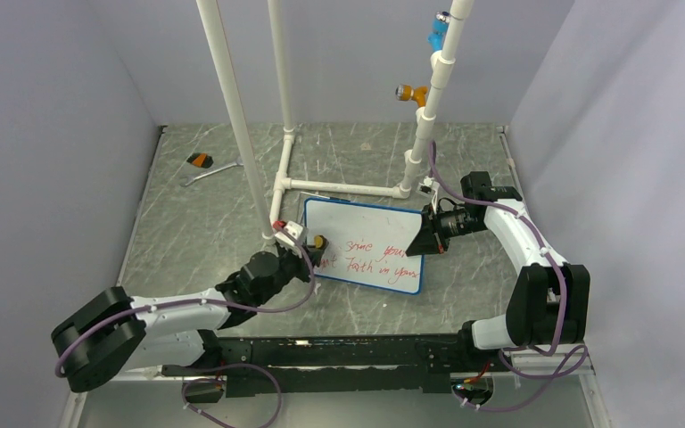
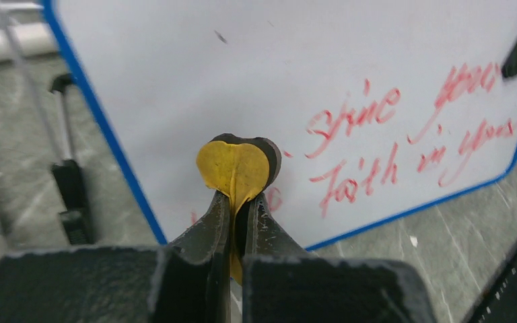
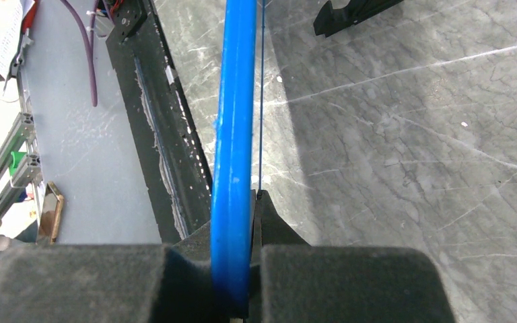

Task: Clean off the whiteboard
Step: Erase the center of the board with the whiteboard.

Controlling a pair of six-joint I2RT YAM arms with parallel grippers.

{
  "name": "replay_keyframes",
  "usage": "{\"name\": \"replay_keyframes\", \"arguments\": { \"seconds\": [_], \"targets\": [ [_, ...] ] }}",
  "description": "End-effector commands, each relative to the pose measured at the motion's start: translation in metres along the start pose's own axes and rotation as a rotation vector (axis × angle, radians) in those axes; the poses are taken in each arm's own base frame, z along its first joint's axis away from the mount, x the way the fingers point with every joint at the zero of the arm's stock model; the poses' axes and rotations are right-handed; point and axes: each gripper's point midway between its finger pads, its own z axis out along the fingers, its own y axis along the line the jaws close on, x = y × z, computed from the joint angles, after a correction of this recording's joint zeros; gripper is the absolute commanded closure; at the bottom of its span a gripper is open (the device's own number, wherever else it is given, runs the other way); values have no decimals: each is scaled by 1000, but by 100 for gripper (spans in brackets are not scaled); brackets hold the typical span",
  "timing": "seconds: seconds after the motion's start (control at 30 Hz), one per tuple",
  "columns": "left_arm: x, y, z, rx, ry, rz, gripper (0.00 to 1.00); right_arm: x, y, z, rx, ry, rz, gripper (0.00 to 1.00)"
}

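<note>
While the right gripper [image 3: 239, 219] pinches the blue-framed white board [image 3: 238, 101] with red writing, the left gripper [image 2: 237, 202] squeezes a round yellow pad [image 2: 232, 167] in front of it.

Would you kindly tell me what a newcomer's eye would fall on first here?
The whiteboard stands out at mid-table, blue-framed with red handwriting across its lower half. The right pincer is clamped on its right edge, while the left pincer holds a small yellow heart-shaped pad at its lower left.

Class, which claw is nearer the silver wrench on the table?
Left. The left claw, gripping a yellow pad at the whiteboard's left end, is nearer the silver wrench; the right claw clamps the whiteboard's right edge, farther off.
</note>
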Motion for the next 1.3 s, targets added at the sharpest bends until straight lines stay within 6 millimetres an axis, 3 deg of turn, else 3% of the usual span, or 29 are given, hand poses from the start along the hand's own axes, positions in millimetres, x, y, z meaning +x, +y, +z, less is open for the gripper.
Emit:
{"name": "replay_keyframes", "arguments": {
  "seconds": [0.0, 0.13, 0.4, 0.63, 0.93, 1.27],
  "targets": [
    [-33, 18, -5, -31, -113, -42, 100, -12, 13, -2, -39, -52, -59, 100],
    [-36, 29, -11, -32, -130, -66, 100, -12, 13, -2, -36, -55, -62, 100],
    [-21, 22, -7, -3, -92, -65, 100, -13, 12, -2, -35, -53, -59, 100],
    [-7, 7, 9, -19, -70, 8, 100, -12, 12, -2, -37, -52, -58, 100],
    [-11, -1, 33, -37, -88, 23, 100, -12, 14, -3, -37, -55, -70, 100],
    [-8, -49, 55, 3, -31, 90, 100, -13, 14, -3, -35, -58, -72, 100]
  ]
}}
